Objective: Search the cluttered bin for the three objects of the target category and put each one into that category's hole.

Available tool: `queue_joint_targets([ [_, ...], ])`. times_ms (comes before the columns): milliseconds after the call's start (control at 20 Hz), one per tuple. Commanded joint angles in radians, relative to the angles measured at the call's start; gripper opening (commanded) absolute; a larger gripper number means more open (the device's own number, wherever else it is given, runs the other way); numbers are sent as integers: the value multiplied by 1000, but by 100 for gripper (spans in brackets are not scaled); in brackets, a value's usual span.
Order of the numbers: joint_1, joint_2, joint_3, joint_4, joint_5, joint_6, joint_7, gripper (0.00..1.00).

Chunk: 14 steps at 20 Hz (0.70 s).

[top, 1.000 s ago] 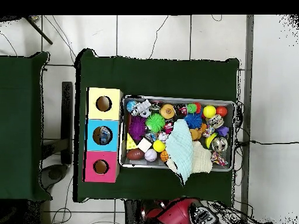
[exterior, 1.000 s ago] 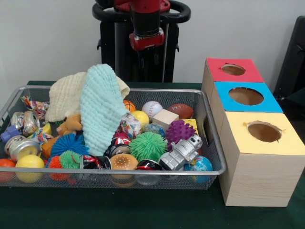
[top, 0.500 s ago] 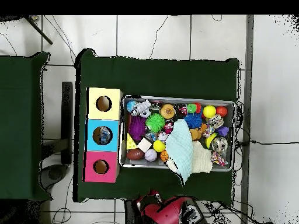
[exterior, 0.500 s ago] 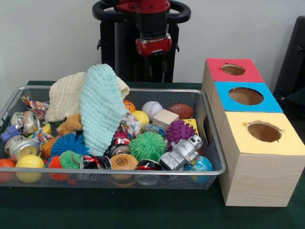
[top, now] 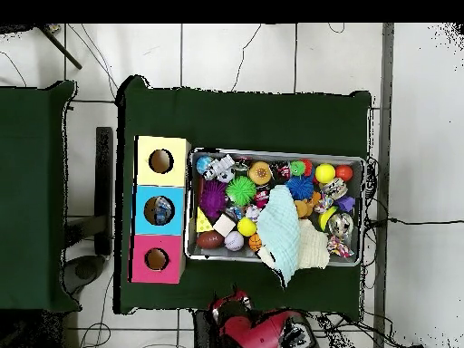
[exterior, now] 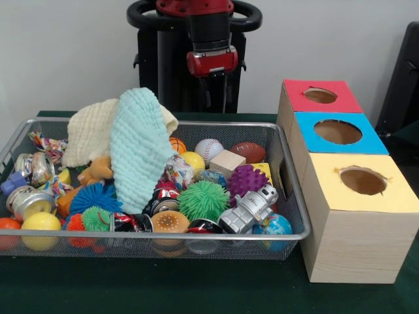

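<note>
The wire bin (exterior: 288, 196) (top: 192, 204) is piled with toys. A mint cloth (exterior: 137, 150) (top: 283, 234) and a cream cloth (exterior: 88, 131) (top: 314, 252) lie heaped over its back left in the front view. Among the toys are a baseball (exterior: 209, 150), a small football (exterior: 247, 152), a purple spiky ball (exterior: 246, 180), a green fuzzy ball (exterior: 203, 199), a silver toy robot (exterior: 249, 208), a wooden block (exterior: 227, 162) and crushed cans (exterior: 29, 199). My gripper (exterior: 217, 91) (top: 236, 302) hangs open and empty behind the bin's far rim, well above the table.
Three wooden boxes stand in a row beside the bin, each with a round hole: red (exterior: 320, 95) (top: 156, 259), blue (exterior: 338, 131) (top: 158, 210) and yellow (exterior: 363, 180) (top: 161, 161). Something lies inside the blue box. Green cloth (top: 245, 113) covers the table.
Seen from the front, my gripper has shifted a little to the right behind the bin since a second ago; it has hardly moved in the last half second. The bin's contents are unchanged.
</note>
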Motion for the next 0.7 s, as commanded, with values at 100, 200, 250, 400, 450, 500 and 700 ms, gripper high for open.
queue_joint_targets([
  [100, -6, 89, 5, -190, 71, -104, 54, 100],
  [200, 0, 106, -3, -200, 82, -120, 48, 100],
  [250, 1, 115, -5, -205, 86, -128, 46, 100],
  [400, 5, 146, -8, -223, 101, -141, 42, 100],
  [450, 7, 159, -11, -228, 108, -151, 41, 100],
  [500, 8, 172, -13, -234, 116, -160, 39, 100],
  [700, 15, 202, -17, -248, 142, -185, 43, 100],
])
